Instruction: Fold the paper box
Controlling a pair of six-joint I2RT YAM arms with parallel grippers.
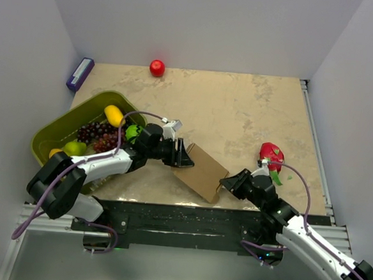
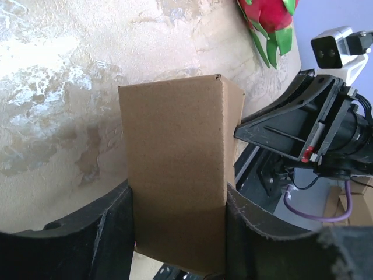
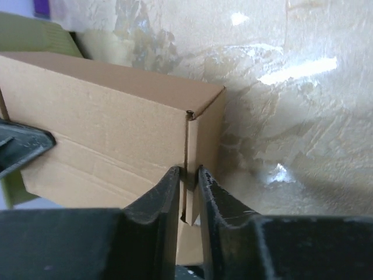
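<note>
The paper box [image 1: 201,172] is a slim brown cardboard box held up off the table near the front edge, between both arms. My left gripper [image 1: 184,155] is shut on its left end; in the left wrist view the box [image 2: 175,169] fills the gap between both fingers. My right gripper [image 1: 226,182] is shut on the thin end flap at the box's right corner; in the right wrist view the flap [image 3: 190,181] is pinched between the two fingers and the box's long side [image 3: 105,128] runs off to the left.
An olive-green basket [image 1: 59,131] of fruit stands at the left. A dragon fruit [image 1: 272,155] lies right of the box, close behind my right arm. A red apple [image 1: 157,68] and a purple block [image 1: 80,73] lie at the back.
</note>
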